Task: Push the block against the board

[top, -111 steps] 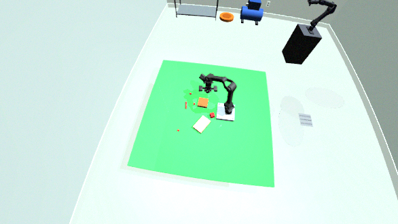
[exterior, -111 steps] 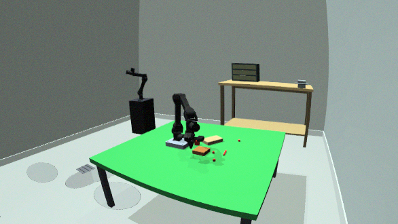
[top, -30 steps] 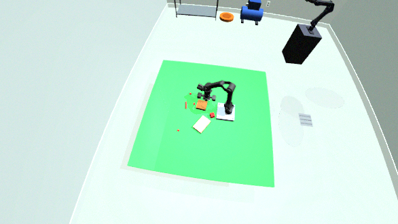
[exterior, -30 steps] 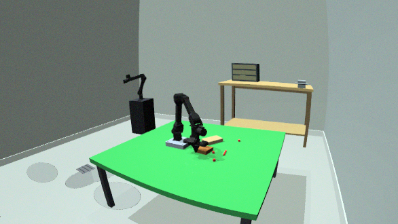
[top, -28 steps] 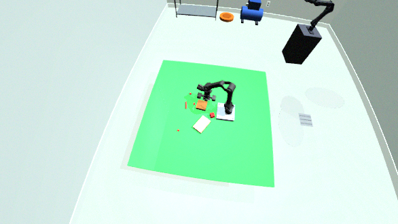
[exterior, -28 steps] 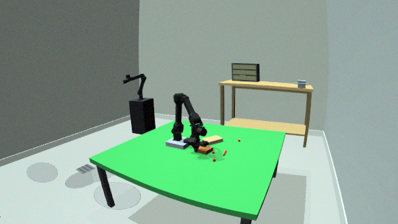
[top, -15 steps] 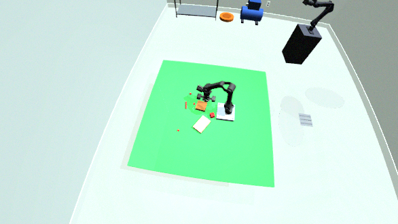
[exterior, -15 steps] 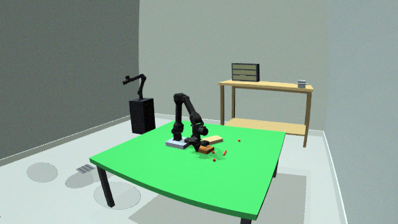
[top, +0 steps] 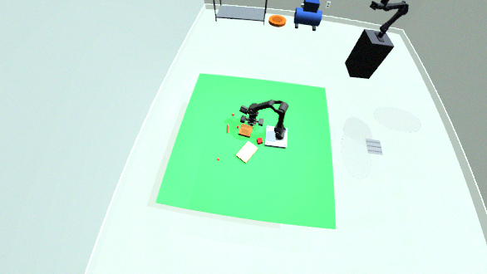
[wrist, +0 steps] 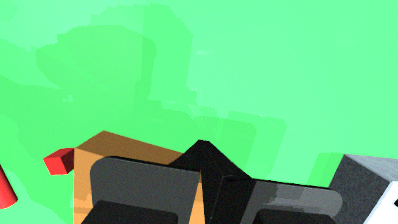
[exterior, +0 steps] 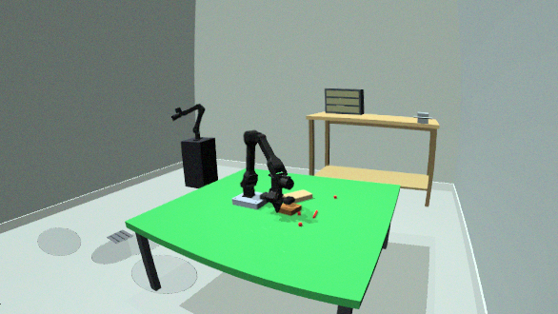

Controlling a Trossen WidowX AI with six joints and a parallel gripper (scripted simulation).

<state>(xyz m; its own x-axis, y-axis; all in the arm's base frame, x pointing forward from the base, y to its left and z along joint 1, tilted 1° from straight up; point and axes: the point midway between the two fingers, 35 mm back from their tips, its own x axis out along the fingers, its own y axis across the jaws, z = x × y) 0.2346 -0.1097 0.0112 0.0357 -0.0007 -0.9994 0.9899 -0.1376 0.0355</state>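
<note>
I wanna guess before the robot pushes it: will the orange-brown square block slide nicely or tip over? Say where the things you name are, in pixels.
The block (top: pixel 245 130) (exterior: pixel 290 208) (wrist: pixel 127 142) will probably slide rather than tip, since it looks low and wide. It probably won't roll, because its sides look flat. It might turn a bit if pushed near a corner.
</note>
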